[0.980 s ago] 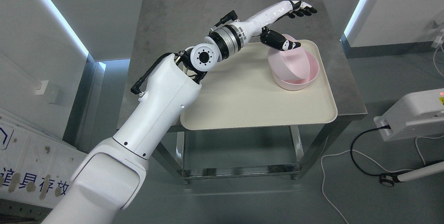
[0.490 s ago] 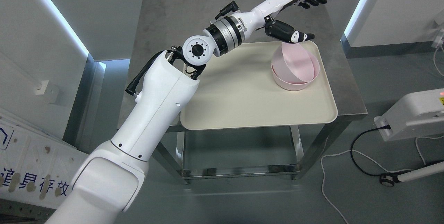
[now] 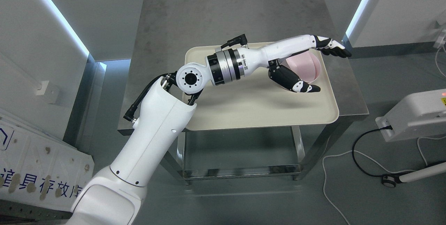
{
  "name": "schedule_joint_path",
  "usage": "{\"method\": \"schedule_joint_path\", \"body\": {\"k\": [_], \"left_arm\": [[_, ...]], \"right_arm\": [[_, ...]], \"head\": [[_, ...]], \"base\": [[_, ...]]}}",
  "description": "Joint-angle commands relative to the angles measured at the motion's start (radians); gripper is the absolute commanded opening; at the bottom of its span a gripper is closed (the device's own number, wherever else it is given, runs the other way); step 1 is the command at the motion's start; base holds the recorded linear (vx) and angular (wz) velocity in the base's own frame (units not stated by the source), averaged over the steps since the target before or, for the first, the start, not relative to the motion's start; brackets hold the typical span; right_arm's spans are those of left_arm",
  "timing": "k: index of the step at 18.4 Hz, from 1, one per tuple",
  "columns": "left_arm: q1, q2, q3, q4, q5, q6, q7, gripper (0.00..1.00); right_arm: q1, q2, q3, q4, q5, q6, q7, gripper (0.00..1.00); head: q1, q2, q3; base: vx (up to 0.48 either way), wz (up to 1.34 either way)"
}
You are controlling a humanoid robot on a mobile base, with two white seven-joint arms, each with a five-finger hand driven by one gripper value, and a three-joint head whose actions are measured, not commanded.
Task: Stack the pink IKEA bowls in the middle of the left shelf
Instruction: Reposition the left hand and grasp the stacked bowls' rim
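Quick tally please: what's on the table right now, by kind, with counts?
Pink bowls: 2 visible, partly hidden behind the left robot hand; one is nested inside the other
Cream tray: 1
Total: 3 things on the steel table

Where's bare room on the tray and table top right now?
The tray is bare along its front and left, below the left hand. The table is bare behind the tray. It is crowded at the tray's back right corner: pink bowls sit under the hand.
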Motion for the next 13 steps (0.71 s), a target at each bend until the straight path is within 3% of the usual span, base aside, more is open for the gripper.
{"method": "schedule_joint_path", "body": {"k": [1,7,13], "left_arm": [[0.105,0.01,-0.006,-0.094,-0.29,-0.01,0.004,0.66],[0.111,0.003,0.066,0.018,-0.344,-0.01,0.082,0.66],[0.106,0.0,0.138,0.018,-0.343,-0.005,0.107,0.66]], "right_arm": [[0.0,-0.017,-0.005,-0.017,-0.002,0.001,0.0,1.0],[0.0,-0.017,-0.005,-0.017,-0.002,0.001,0.0,1.0],[0.0,-0.017,-0.005,-0.017,-0.002,0.001,0.0,1.0]], "head": [[0.0,0.0,0.0],[0.0,0.0,0.0],[0.0,0.0,0.0]], "base": [[0.0,0.0],[0.0,0.0],[0.0,0.0]]}}
